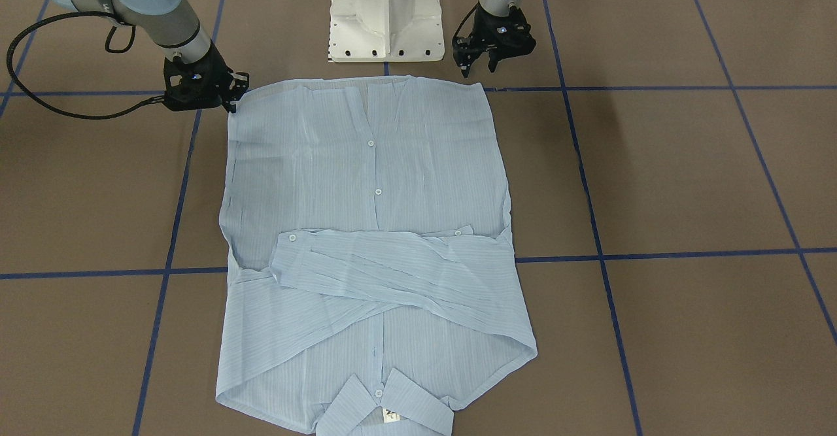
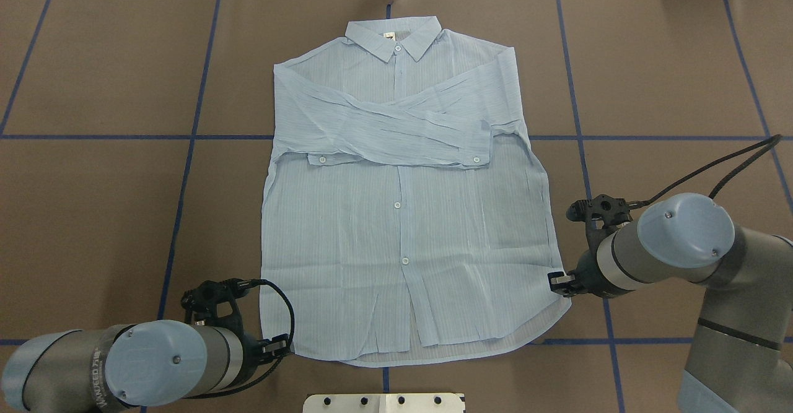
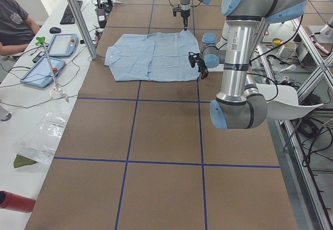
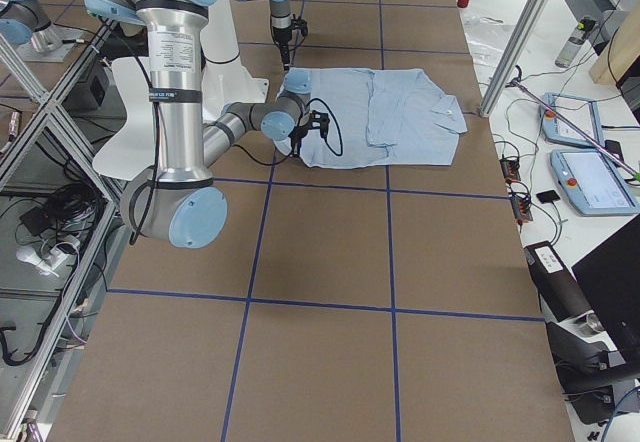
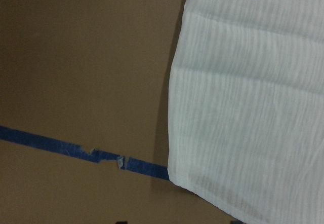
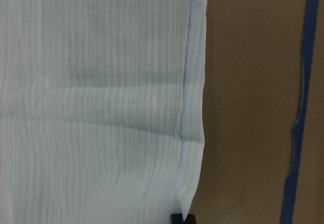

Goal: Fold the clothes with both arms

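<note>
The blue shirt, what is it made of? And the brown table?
The shirt looks like thin woven cloth, maybe cotton: matte, with fine stripes and soft wrinkles, and slightly see-through at the hem. The table seems covered in matte brown paper or board, flat with no shine. I cannot be sure.

Left gripper [image 1: 478,67] low, fingers [image 1: 492,62] apart, right gripper [image 1: 235,94] low

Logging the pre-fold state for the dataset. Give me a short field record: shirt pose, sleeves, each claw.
shirt: light blue, flat on the table, buttoned front up
collar: at the end far from the robot
sleeves: both folded across the chest, overlapping
left claw: open, just off the hem corner on its side
right claw: at the shirt's edge near the hem; closed on the cloth
fold stage: body not yet folded
</note>
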You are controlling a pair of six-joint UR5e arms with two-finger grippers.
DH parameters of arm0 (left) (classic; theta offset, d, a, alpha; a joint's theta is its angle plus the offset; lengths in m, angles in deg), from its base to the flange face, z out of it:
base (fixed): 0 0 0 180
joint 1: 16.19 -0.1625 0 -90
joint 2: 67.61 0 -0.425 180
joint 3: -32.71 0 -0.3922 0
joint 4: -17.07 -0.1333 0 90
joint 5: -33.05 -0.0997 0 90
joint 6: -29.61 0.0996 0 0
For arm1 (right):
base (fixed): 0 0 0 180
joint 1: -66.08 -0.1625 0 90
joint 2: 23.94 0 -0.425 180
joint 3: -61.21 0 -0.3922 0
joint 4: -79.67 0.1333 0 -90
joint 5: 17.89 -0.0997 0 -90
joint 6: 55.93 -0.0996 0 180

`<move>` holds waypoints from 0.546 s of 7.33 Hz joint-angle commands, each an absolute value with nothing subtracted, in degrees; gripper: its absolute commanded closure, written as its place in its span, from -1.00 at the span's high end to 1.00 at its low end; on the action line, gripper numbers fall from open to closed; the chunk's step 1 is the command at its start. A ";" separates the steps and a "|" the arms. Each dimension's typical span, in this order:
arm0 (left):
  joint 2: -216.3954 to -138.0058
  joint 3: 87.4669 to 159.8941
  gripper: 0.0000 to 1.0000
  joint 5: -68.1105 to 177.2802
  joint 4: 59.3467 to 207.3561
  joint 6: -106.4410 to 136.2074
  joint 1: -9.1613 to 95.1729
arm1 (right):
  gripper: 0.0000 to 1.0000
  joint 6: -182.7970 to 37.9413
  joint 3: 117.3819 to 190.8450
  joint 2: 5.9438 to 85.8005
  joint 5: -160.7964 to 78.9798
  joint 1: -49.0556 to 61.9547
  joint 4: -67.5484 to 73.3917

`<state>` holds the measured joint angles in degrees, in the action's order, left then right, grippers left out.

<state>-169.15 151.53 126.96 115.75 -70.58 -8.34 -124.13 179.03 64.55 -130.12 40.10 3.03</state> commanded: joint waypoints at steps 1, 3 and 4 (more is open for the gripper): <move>-169.47 150.75 0.19 126.92 115.69 -70.58 -7.75 | -1.00 -124.13 178.98 64.48 -130.12 40.07 3.03; -170.43 150.14 0.18 126.92 115.51 -70.58 -6.44 | -1.00 -124.04 179.07 64.48 -130.21 39.80 3.03; -170.87 149.26 0.14 126.83 115.51 -70.58 -6.43 | -1.00 -124.04 179.24 64.48 -130.73 39.54 3.03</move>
<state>-170.31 150.17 126.90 115.57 -70.58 -6.70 -124.07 179.07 64.49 -130.30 39.81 3.05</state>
